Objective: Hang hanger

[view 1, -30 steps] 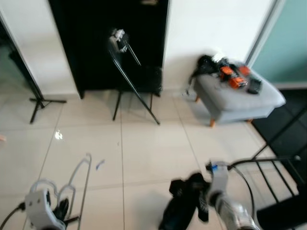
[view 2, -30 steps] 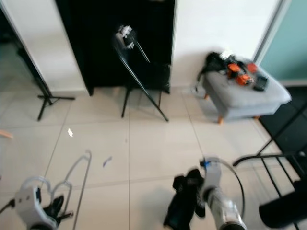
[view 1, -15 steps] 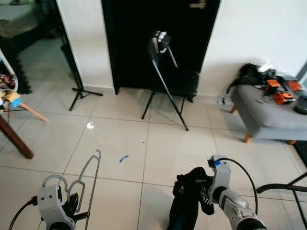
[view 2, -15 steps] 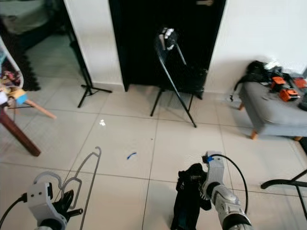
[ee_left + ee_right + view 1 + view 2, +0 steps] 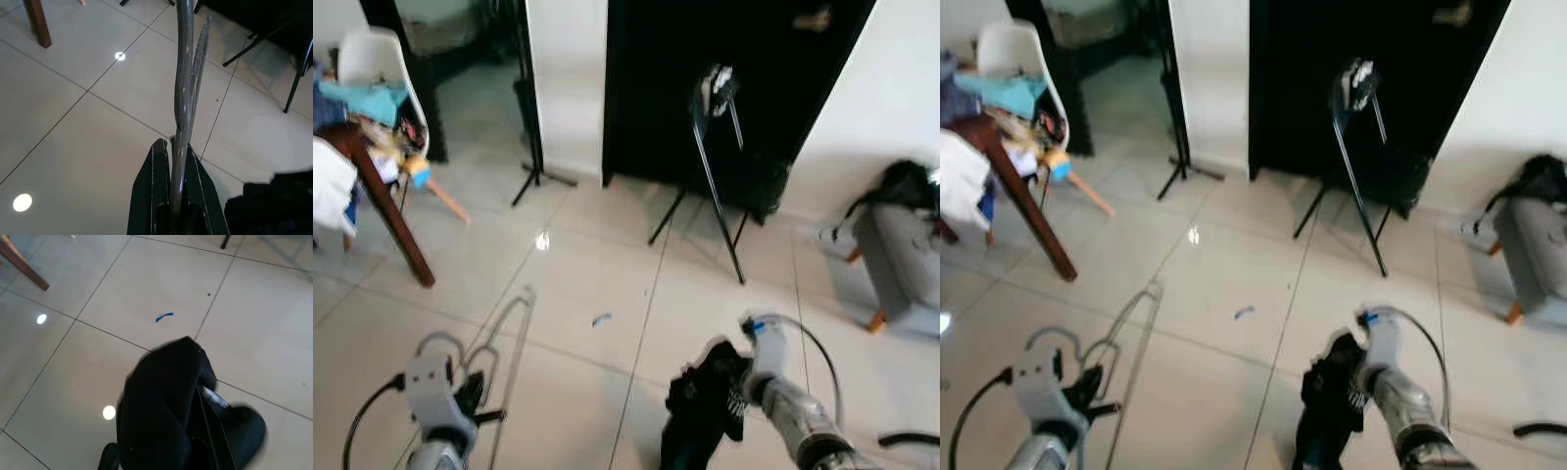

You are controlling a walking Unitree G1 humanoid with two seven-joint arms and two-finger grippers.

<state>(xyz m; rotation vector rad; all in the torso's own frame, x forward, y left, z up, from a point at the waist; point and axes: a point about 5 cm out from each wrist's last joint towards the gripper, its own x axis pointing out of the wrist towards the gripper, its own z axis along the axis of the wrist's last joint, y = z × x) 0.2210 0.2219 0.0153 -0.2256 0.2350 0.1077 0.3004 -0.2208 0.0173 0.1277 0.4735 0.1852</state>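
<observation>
Turning left, we now see a table; left gripper stays clamped on the hanger, right gripper grips black cloth

Pale glossy tiled floor with dark grout lines and bright light reflections. Directly on it: small blue scrap near centre; black folding chair in front of the dark doorway; a stand's feet by the white wall; brown wooden table leg at left; grey ottoman's orange legs at right.
</observation>
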